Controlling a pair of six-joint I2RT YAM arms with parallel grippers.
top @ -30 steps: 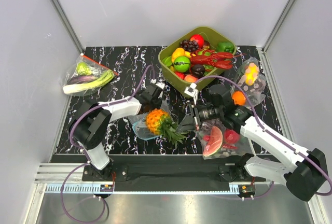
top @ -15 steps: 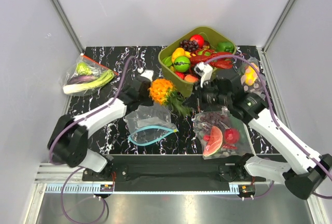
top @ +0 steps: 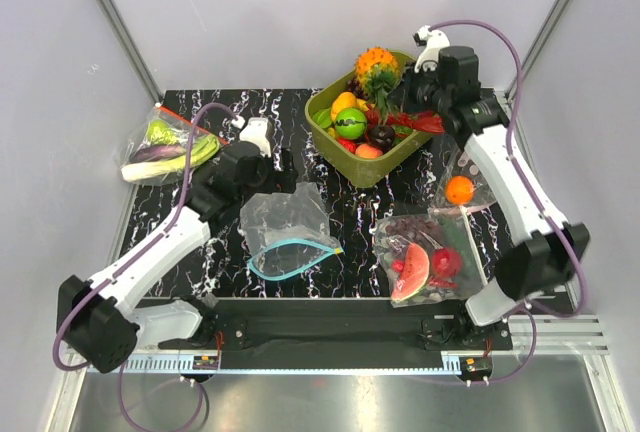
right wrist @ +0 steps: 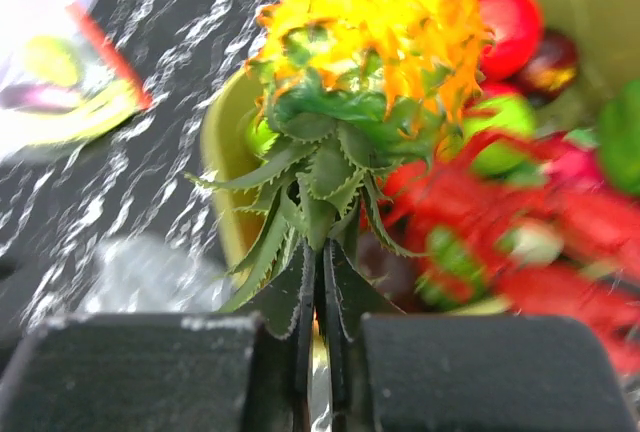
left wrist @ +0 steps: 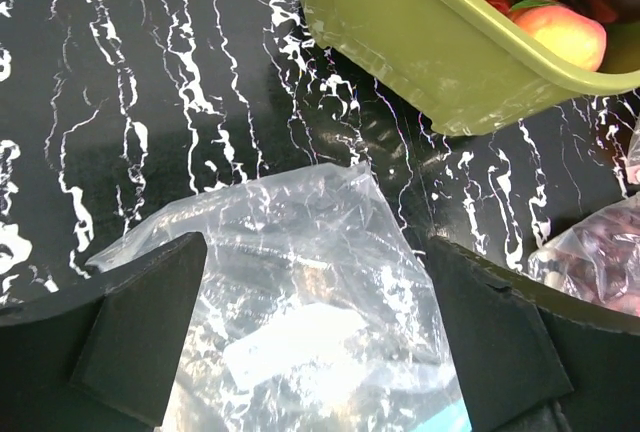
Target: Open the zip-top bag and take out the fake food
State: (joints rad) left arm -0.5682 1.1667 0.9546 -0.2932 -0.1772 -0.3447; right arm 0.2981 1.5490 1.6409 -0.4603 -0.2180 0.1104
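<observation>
Since the previous frame the pineapple [top: 375, 62] has risen from table centre to 1 o'clock, over the green bin [top: 392, 168], its crown pinched in the right gripper [right wrist: 320, 347]. Left gripper [left wrist: 315, 352], spread wide, hovers over the bag [top: 285, 224] at 7 o'clock, which looks emptied; only the release remains.

pineapple [top: 377, 62] above bin [top: 375, 168], zip-top bag [top: 287, 231] left of watermelon bag [top: 430, 260]

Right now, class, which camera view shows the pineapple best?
The right wrist view. The pineapple fills the frame, and its green crown is pinched between the fingers of the right gripper, though the picture is slightly blurred. The top external view shows it small but sharp, held over the green bin. The left wrist view does not show it.
</observation>
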